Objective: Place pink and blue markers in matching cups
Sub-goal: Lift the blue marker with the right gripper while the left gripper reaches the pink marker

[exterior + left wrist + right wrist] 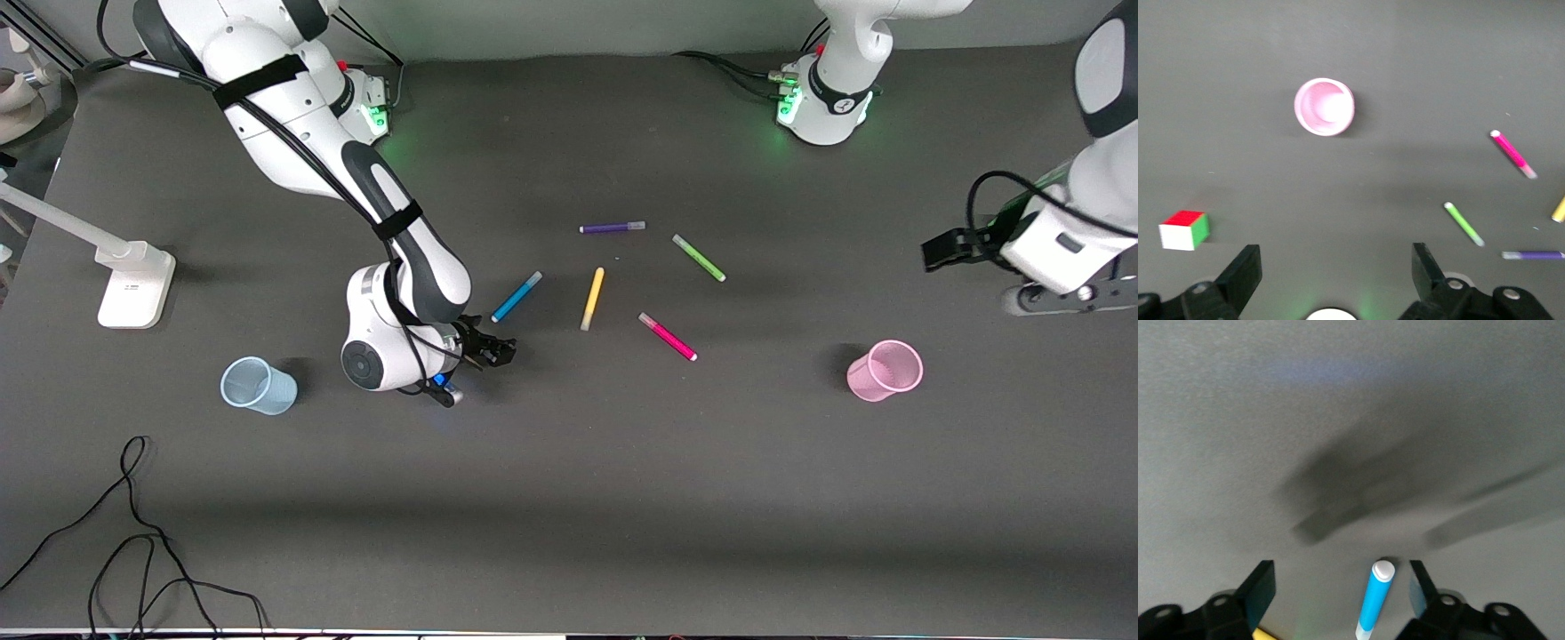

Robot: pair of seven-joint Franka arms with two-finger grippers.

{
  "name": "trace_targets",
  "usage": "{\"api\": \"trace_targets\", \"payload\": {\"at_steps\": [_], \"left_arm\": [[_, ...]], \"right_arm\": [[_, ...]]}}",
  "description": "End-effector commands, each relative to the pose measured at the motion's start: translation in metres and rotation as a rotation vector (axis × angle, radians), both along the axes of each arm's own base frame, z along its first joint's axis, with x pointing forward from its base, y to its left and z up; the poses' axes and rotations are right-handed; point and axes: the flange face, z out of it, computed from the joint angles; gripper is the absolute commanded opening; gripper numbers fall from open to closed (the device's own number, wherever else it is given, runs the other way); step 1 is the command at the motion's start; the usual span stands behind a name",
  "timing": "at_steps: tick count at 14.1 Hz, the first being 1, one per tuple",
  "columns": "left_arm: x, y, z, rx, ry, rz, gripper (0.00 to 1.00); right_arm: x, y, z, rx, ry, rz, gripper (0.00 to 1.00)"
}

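Blue marker [516, 297] lies flat on the dark grey worktop [569, 498], its long axis slanting: the pale cap end points toward the robots' bases and the purple marker [613, 228], the bright blue end toward the right gripper [498, 348]. That gripper hangs low just beside the marker's blue end; in the right wrist view its black fingers [1258, 590] are spread apart, holding nothing, with the marker [1375, 599] showing between them.

The pink marker [668, 337] rests nearer the front camera than the yellow marker [592, 299] and the green marker [699, 258], tilted the other way, with its paler cap end toward the yellow one. All five slim pens lie apart, none touching.

The pale blue cup [259, 386], a translucent tumbler, stands toward the right arm's end of the worktop. The pink cup [885, 370] stands toward the left arm's end, with bare felt-like surface all around both. The left gripper [956, 249] moves raised over that end, its fingers [1245, 270] released and wide. A small colour cube [1183, 229] sits in the left wrist view.
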Motion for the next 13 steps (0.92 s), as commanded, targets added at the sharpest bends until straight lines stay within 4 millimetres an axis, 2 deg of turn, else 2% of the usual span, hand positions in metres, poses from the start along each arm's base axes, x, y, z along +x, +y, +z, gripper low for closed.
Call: {"api": "trace_targets", "payload": {"at_steps": [1,2,4,6,8,9,10,11,12,13], "left_arm": [[0.025,-0.029,-0.045,-0.021,0.02,0.048,1.0],[0.033,-0.043,-0.069,-0.013,0.033,0.086,1.0],[0.051,-0.059,-0.118,-0.01,0.052,0.15,1.0],[0.058,-0.083,-0.152,-0.084,0.095,0.288,1.0],[0.059,-0.124,-0.188,-0.06,0.111,0.382,1.0],[0.055,-0.139,-0.199,-0.035,0.137,0.487,1.0],[0.046,-0.169,-0.212,0.005,0.158,0.569,1.0],[0.035,-0.208,-0.227,0.034,0.149,0.613,1.0],[0.025,-0.234,-0.247,0.056,0.145,0.664,1.0],[0.021,-0.247,-0.26,0.069,0.146,0.701,1.0]], "right_arm": [[-0.001,0.004,-0.011,0.017,0.042,-0.054,0.7],[-0.003,0.003,-0.012,0.017,0.051,-0.052,0.59],[-0.004,-0.001,-0.011,0.022,0.079,-0.052,0.46],[-0.005,-0.001,-0.011,0.027,0.095,-0.054,0.45],[-0.009,0.0,-0.011,0.037,0.117,-0.057,0.45],[-0.01,0.0,-0.01,0.039,0.121,-0.054,0.45],[-0.01,0.0,-0.01,0.04,0.13,-0.053,0.5],[-0.01,0.0,-0.009,0.041,0.128,-0.053,0.55],[-0.01,0.0,-0.009,0.04,0.129,-0.054,0.55],[-0.01,0.0,-0.009,0.042,0.129,-0.054,0.5]]}}
